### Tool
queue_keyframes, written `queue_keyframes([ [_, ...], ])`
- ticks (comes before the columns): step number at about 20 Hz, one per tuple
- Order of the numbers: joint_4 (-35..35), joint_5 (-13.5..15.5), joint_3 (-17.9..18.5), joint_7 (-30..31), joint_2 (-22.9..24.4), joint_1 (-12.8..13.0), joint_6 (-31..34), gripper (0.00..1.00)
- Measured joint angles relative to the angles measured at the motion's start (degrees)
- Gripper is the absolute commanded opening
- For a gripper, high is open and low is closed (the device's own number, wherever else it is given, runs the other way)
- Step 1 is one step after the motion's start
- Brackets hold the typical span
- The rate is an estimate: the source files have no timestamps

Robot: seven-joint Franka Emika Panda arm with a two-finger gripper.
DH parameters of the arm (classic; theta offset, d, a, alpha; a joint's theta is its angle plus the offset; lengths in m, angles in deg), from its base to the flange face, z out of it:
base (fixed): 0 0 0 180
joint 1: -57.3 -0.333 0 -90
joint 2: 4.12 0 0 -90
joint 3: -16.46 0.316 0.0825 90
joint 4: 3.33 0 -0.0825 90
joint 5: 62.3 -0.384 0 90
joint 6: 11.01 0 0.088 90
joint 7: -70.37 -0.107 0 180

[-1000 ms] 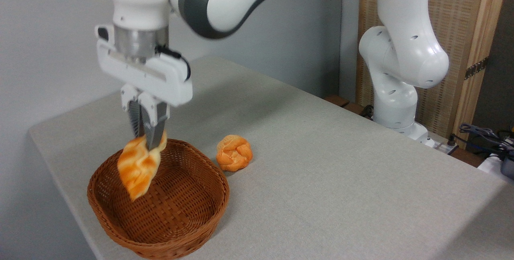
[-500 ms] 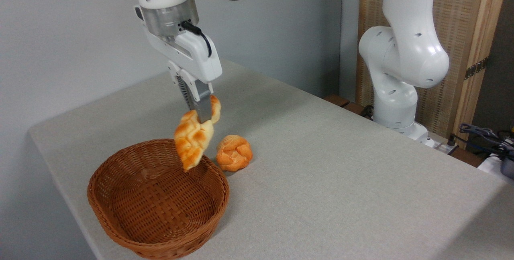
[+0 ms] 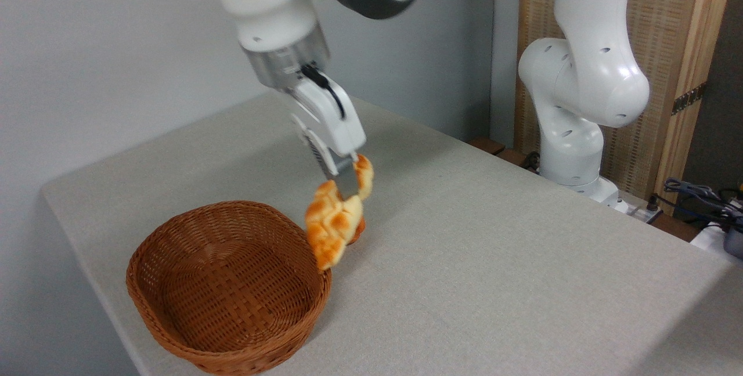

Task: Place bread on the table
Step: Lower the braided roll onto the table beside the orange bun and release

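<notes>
The golden-brown braided bread (image 3: 332, 226) hangs in the air, tilted with its lower pointed end down-left, just above the right rim of the wicker basket (image 3: 174, 266). My gripper (image 3: 346, 190) is shut on its upper part, fingers pointing down and to the right. Below lies the grey-beige table (image 3: 493, 260). The bread hides most of the small orange knotted bun (image 3: 360, 228) behind it; only a sliver shows.
The empty brown basket stands near the table's front-left edge. The arm's white base (image 3: 574, 109) rises at the back right beside a wooden screen. Cables lie at the far right.
My gripper has carried the bread from over the basket to the right, past the rim, and now holds it in front of the orange bun.
</notes>
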Motion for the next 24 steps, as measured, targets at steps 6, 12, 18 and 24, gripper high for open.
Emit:
queue_keyframes([
  [6,-3.7,-0.2,0.5,-4.4,1.0,0.1,0.0,1.0],
  [12,-4.4,-0.3,0.2,-4.7,0.8,0.7,0.0,1.0],
  [18,-4.6,-0.3,0.1,-4.7,0.6,0.9,0.1,1.0],
  [24,-4.9,-0.3,0.0,-4.7,0.3,1.0,0.2,1.0],
])
